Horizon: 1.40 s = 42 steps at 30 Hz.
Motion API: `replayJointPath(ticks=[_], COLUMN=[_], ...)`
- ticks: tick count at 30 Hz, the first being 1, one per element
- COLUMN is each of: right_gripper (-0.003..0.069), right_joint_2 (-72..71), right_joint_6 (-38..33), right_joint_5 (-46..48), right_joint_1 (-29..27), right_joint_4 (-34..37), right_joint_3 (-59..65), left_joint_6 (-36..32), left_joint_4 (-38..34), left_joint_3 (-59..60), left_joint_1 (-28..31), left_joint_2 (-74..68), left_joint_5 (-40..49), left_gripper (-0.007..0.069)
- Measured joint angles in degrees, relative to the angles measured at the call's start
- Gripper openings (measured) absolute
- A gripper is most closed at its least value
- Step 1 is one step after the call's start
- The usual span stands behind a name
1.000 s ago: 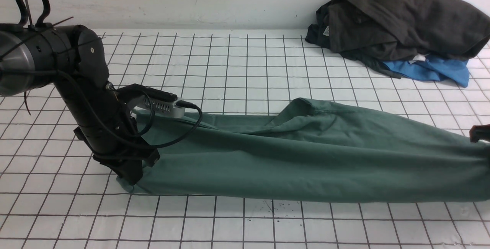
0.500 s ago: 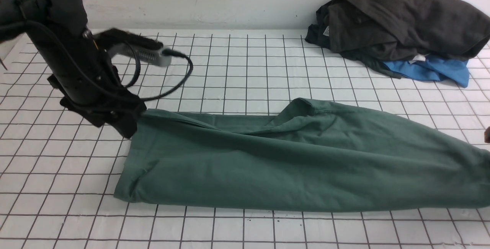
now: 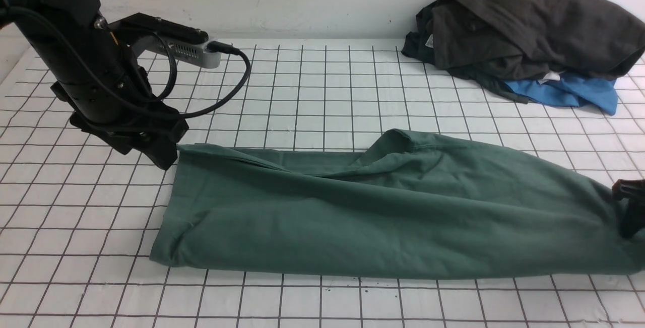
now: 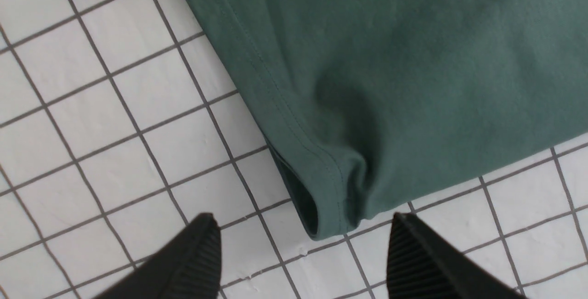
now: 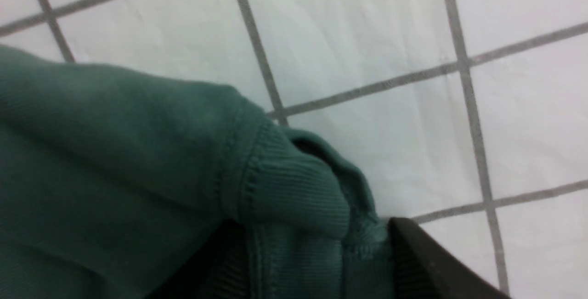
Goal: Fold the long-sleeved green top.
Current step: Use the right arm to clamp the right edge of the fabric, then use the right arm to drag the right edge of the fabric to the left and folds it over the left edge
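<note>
White gridded worktop [image 3: 322, 66], cloth-covered, taking up the whole field. The large muted-green cotton long-sleeved top [image 3: 378, 217] lies across its near middle as one long flattened band, running from in front of your left arm out to the right edge of the front view. This looks like a mid-fold stage, with the lengthwise fold in and the crosswise one not yet made. A charcoal-black heap of clothes [image 3: 529, 25] sits at the far right rear with a bright blue garment [image 3: 574, 93] poking out beneath it, both well apart from the top. The left pincer [image 4: 303, 218] hangs above the cloth with its jaws spread and nothing between them, just off the stitched hem corner [image 4: 330, 198]. The right pincer [image 3: 629, 209] is low at the top's right end, straddling the ribbed cuff [image 5: 294, 188]. You cannot tell from these views whether it bites or only brackets it. Watch the hem corner. It gapes open, so a shallow close would likely catch the upper layer alone and peel the fold apart. A pull on the cuff alone could drag the sleeve out of the band. Uneven lifts would skew it.
</note>
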<state>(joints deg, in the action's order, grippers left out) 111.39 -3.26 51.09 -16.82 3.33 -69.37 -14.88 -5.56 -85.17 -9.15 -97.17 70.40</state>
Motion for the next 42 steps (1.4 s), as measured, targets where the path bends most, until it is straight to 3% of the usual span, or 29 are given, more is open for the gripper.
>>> replayJointPath(ticks=[6,14,19,21,25,26,27,28,29,30,36,42], right_gripper=[0.0067,0.0049,0.0049,0.0049,0.0049,0.0049,0.0049,0.0049,0.0049,0.0049,0.0049,0.0049], right_joint_2=[-0.5,-10.86,-18.66,-20.42,-20.55,-20.42,-18.83,-17.62,-17.62,-14.51,-2.84,9.35], right_joint_6=[-1.11,4.04,3.91,2.79,-0.57,-0.66,-0.84,-0.86,-0.91,-0.9,-0.9,-0.97], right_joint_5=[0.28,3.9,9.91,12.58,19.13,19.21,19.49,19.36,19.29,18.15,11.95,8.09], right_joint_1=[0.0,0.0,3.3,6.74,22.11,22.88,29.62,33.16,33.16,39.47,50.63,56.19], right_joint_4=[1.24,-8.37,-9.5,-8.66,-3.72,-3.72,-1.58,-0.35,-0.1,2.15,9.53,15.93], right_joint_3=[0.0,-2.0,-9.27,-12.75,-22.63,-22.63,-25.22,-26.46,-26.69,-28.72,-35.18,-43.51], left_joint_6=[0.0,0.0,0.0,0.0,0.0,0.0,0.0,0.0,0.0,0.0,0.0,0.0], left_joint_4=[0.06,0.1,0.1,0.1,0.15,0.15,0.15,0.15,0.15,0.15,0.73,1.31], left_joint_3=[0.0,0.0,0.0,0.0,0.0,0.0,0.0,0.0,0.0,0.0,0.0,2.34], left_joint_1=[0.0,0.0,0.0,0.0,0.0,0.0,0.0,0.0,0.0,0.0,0.0,0.0], left_joint_2=[0.0,2.31,4.52,5.23,7.0,7.08,7.91,8.47,8.79,10.42,18.7,25.12], left_joint_5=[0.0,0.0,0.0,0.0,0.0,0.0,0.0,0.0,0.0,0.0,0.52,1.44], left_gripper=[0.0441,0.0345,0.0277,0.025,0.0179,0.0173,0.0153,0.0141,0.0139,0.012,0.0096,0.0096])
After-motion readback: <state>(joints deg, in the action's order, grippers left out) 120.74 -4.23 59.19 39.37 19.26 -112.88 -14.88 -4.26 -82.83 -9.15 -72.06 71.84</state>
